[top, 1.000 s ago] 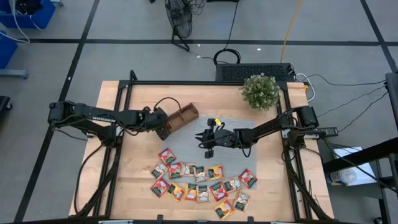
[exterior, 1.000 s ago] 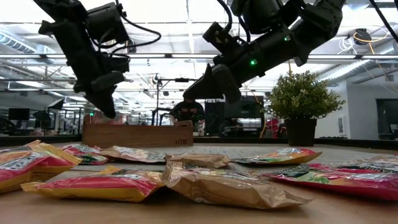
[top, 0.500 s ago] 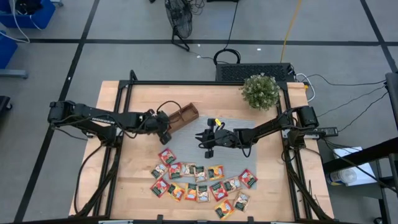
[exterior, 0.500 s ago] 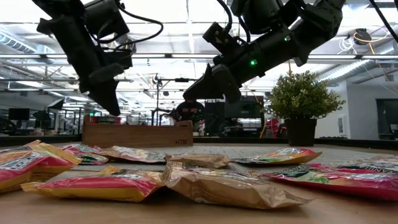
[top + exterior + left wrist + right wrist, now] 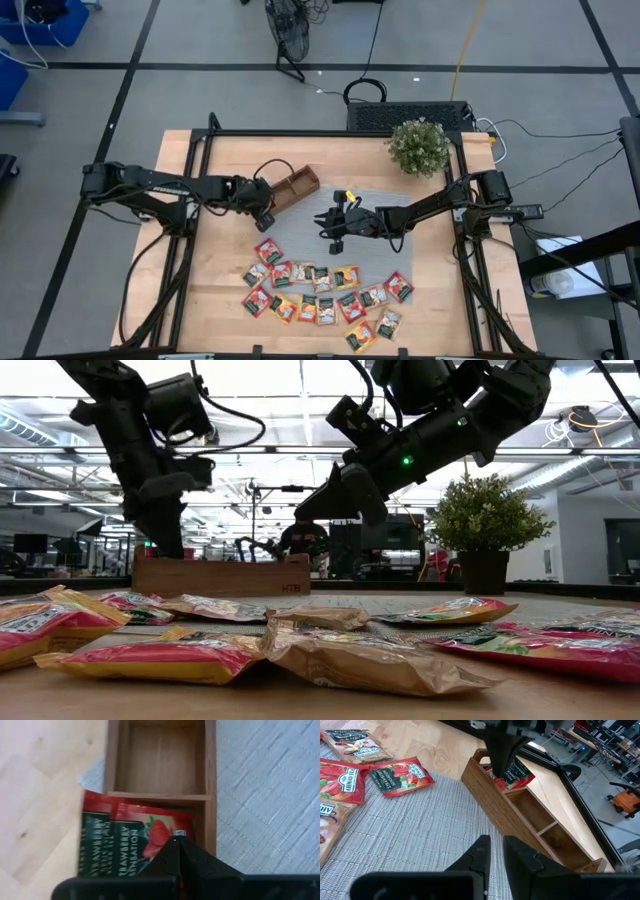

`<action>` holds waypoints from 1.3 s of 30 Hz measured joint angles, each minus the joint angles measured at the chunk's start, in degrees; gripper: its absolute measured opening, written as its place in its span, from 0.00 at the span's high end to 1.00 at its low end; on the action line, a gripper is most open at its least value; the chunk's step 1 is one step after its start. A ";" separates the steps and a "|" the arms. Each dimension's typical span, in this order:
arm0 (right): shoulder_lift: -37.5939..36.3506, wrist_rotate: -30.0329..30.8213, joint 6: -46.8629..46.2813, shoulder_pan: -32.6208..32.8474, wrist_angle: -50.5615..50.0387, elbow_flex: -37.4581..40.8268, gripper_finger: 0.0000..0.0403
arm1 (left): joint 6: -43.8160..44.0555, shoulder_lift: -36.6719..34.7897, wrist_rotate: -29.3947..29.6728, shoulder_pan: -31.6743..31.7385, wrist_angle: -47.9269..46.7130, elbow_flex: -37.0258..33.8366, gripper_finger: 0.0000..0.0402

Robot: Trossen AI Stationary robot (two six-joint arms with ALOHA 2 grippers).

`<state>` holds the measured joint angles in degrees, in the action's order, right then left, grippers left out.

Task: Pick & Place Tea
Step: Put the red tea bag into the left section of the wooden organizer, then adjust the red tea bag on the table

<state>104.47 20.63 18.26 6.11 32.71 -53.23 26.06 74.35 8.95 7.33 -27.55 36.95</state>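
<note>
From above, the left pincer [image 5: 266, 208] sits at the wooden tray [image 5: 298, 185] near the bench's back edge. Most tea bags [image 5: 320, 295] wait by the front edge.

Down low, the right pincer [image 5: 312, 507] hangs in open air, holding nothing.

Left wrist: shut and empty, coming down on red tea bags in the end box.

Right wrist: other boxes look empty.

Grey floor [image 5: 200, 100] marked with dark lines surrounds the wooden bench [image 5: 225, 290]; potted plant [image 5: 418, 146] at far corner; bright ceiling strip lights [image 5: 300, 400] overhead
</note>
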 joint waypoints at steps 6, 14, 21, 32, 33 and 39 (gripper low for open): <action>0.00 0.00 0.44 -0.02 0.01 0.00 0.91 | -0.60 5.37 -1.93 0.31 0.70 0.00 0.99; 0.00 0.02 0.63 0.00 0.02 0.00 0.90 | 0.31 7.76 -1.26 0.48 1.00 0.20 0.99; 0.00 -0.01 0.49 0.00 0.01 0.00 0.91 | 1.48 6.19 -0.22 0.44 -1.46 0.24 0.99; 0.00 0.02 0.22 -0.01 -0.01 0.00 0.90 | 3.64 6.23 9.50 -1.29 -15.21 8.99 0.99; 0.00 0.02 0.22 0.00 -0.01 0.00 0.90 | 3.48 6.20 9.85 -1.59 -15.24 9.71 0.99; 0.00 0.00 0.22 -0.01 -0.01 0.00 0.90 | 2.80 6.20 10.75 -3.45 -15.42 12.50 0.98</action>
<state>104.47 20.63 18.48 6.10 32.71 -53.23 28.86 80.55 19.71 3.88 -42.97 49.45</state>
